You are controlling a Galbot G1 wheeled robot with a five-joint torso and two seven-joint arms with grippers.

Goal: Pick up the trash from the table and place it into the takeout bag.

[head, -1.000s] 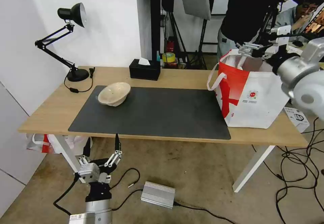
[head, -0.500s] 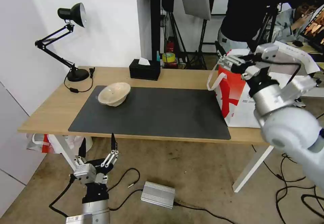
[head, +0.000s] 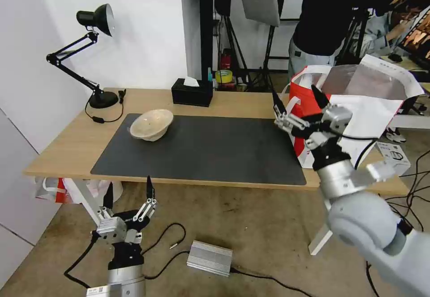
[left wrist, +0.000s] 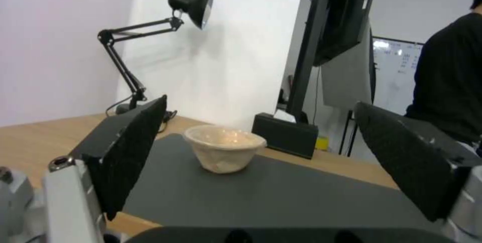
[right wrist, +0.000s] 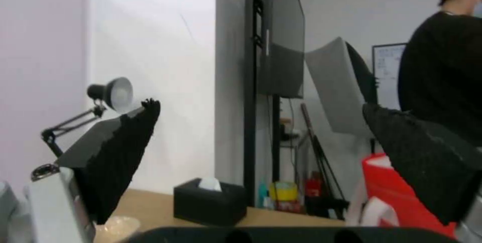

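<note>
One piece of trash is sitting out on the surface [head: 224, 102]: the beige bowl [head: 152, 124]. It is resting on the left end of the dark mat [head: 201, 149], upright, with nothing touching it. The takeout bag [head: 354, 122] is standing at the right end of the surface with its top open.

The right end effector [head: 297, 109] is hanging just in front of the bag's red side, above the right end of the mat. Its fingers are spread wide and it is carrying nothing. The left end effector [head: 128, 198] is waiting a little higher than the surface, just off its front edge, in line with the bowl. Its fingers are spread wide too, and it is holding nothing.

So the step in hand looks like drawing the right end effector back from the bag. I think the next move needs an end effector to get over to the bowl, close on its rim, lift it, and carry it across to the open bag. The bowl is far from the bag, so that is a long trip.
</note>
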